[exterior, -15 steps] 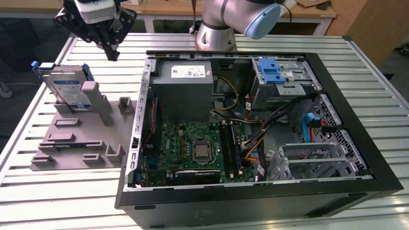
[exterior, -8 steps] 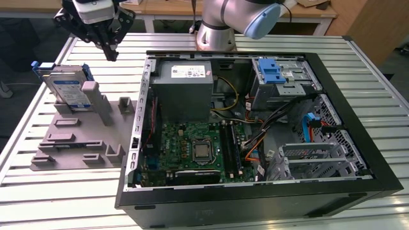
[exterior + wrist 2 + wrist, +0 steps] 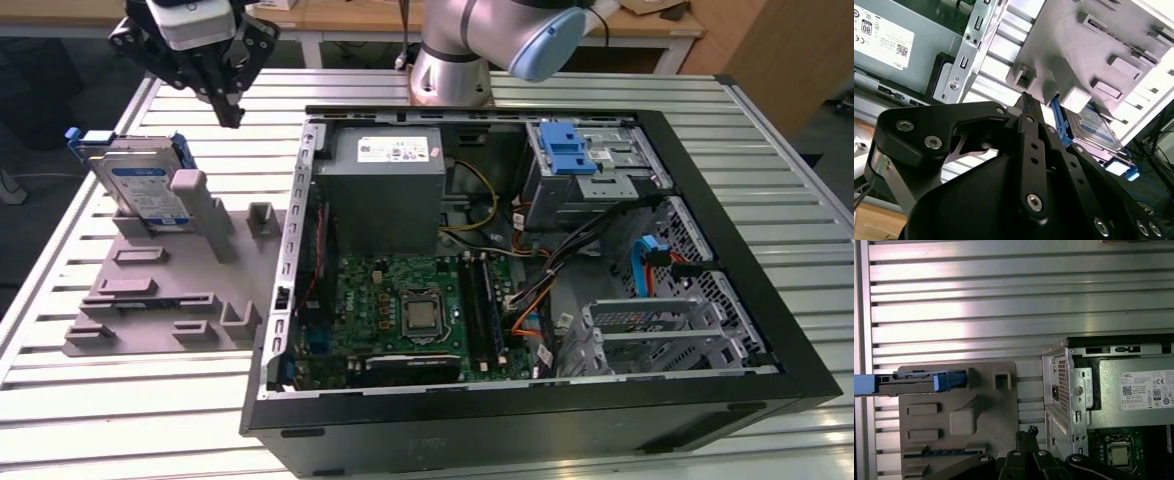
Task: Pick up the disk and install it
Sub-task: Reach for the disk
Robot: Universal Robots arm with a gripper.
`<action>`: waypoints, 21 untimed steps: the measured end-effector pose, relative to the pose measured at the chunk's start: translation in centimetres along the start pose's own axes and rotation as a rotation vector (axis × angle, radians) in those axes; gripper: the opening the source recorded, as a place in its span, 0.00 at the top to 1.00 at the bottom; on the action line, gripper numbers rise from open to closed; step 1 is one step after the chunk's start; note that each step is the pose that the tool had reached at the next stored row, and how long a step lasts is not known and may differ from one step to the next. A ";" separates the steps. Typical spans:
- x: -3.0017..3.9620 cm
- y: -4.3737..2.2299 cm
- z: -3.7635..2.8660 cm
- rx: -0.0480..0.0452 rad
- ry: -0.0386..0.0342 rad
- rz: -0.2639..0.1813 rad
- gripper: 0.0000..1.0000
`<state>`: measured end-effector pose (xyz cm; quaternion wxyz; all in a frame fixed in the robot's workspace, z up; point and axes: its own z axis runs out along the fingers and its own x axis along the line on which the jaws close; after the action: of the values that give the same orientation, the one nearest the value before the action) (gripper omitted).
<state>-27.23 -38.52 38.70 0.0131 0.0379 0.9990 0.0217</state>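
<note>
One gripper (image 3: 230,118): black, hanging tips-down above the slatted aluminium table (image 3: 80,420) and touching nothing. Its two fingers are drawn together tip to tip, with nothing between them; both wrist views agree.
Disk (image 3: 140,185): a silver drive with a white-and-blue label in a blue carrier. It stands on edge, lower than the fingertips and off to the exterior view's left of them, near but clearly apart.
Holder (image 3: 147,310): a grey moulded fixture with slots and posts. It lies below the fingertips and carries the disk in its far slot; the first wrist view shows the disk (image 3: 909,382) edge-on there.
Computer case (image 3: 747,300): open, on the other side of the fingertips, toward the exterior view's right.
Power supply (image 3: 387,190): the part of the case nearest the fingers.
Drive cage (image 3: 567,150): blue-latched, beyond the power supply and well apart from the fingers.
Progress: by my reading, nothing is done yet. The disk is ungrasped in its holder, so gripping, lifting, carrying and seating it all remain.
</note>
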 end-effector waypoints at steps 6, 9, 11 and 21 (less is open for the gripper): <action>0.20 -0.02 0.02 0.0000 0.0000 0.000 0.89; 0.28 -0.02 0.03 0.0000 0.0001 0.000 0.89; 0.34 -0.03 0.04 0.0000 0.0000 0.000 0.89; 0.63 -0.05 0.06 -0.0001 -0.0001 0.000 0.89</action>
<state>-27.86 -38.51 38.62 0.0131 0.0379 0.9990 0.0217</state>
